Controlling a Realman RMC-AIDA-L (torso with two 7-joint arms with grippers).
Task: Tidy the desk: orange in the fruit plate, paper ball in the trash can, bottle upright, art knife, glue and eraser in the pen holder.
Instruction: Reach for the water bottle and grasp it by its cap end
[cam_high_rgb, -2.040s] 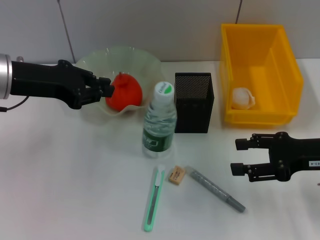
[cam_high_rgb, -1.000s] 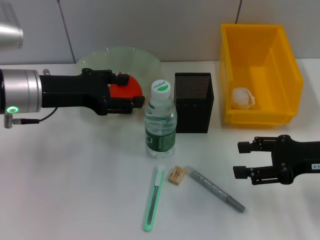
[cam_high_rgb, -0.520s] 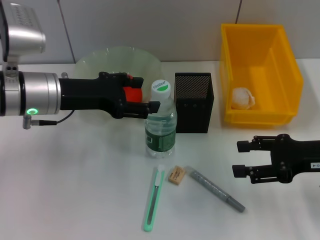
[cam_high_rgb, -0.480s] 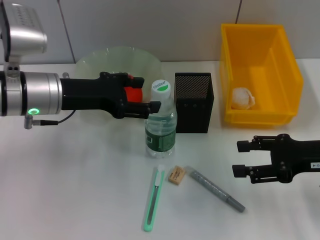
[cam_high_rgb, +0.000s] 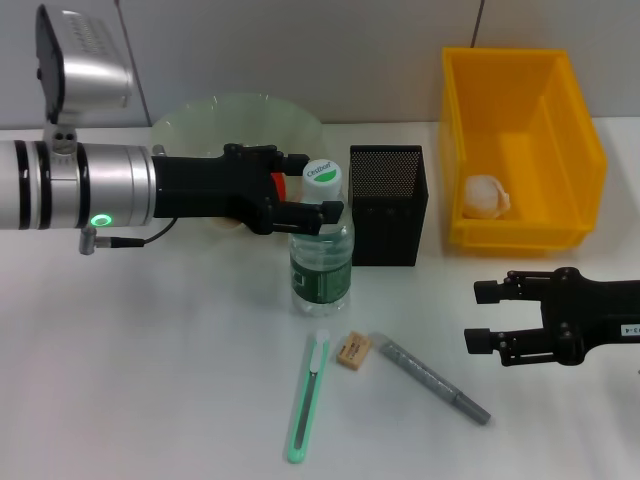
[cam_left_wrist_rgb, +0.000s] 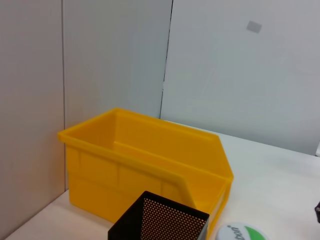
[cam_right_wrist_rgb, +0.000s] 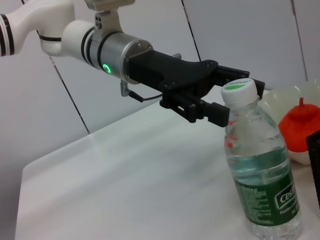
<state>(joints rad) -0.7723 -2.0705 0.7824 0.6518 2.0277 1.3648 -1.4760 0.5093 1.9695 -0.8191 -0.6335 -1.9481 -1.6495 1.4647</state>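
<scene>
The bottle (cam_high_rgb: 322, 255) stands upright in front of the fruit plate (cam_high_rgb: 240, 112); its green-and-white cap (cam_left_wrist_rgb: 240, 234) shows in the left wrist view. My left gripper (cam_high_rgb: 316, 186) is open, one finger on each side of the cap; the right wrist view shows this left gripper (cam_right_wrist_rgb: 226, 94) beside the bottle (cam_right_wrist_rgb: 262, 172). The orange (cam_right_wrist_rgb: 300, 125) lies in the plate, mostly hidden by the arm in the head view. The paper ball (cam_high_rgb: 485, 195) rests in the yellow bin (cam_high_rgb: 560, 90). The green art knife (cam_high_rgb: 308, 395), eraser (cam_high_rgb: 353, 350) and grey glue (cam_high_rgb: 432, 378) lie on the table. My right gripper (cam_high_rgb: 478, 315) is open and empty.
The black mesh pen holder (cam_high_rgb: 388, 205) stands right of the bottle, close to the left gripper's fingers. The yellow bin sits at the back right against the wall. My right arm hovers low at the right front edge.
My left arm has left the orange in the plate and reached rightwards until its open fingers flank the bottle's cap. The right arm has stayed put.
</scene>
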